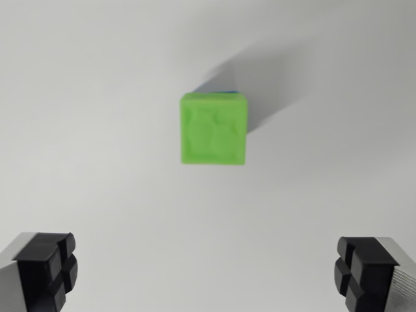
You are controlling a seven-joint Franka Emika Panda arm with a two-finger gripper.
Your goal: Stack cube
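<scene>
Green plastic cube (214, 129): blurred, relief pattern on top face illegible. Thin blue sliver (226, 92) at cube's far edge: object beneath almost fully hidden, shape cannot be told. Black-padded gripper (208, 273): fingertips (49, 263) cut off by bottom edge and both side edges; body out of frame.

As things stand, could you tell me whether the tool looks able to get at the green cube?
Probably yes: the tool is open and empty, and the green cube seems to sit on a blue object with nothing between it and the tool.
</scene>
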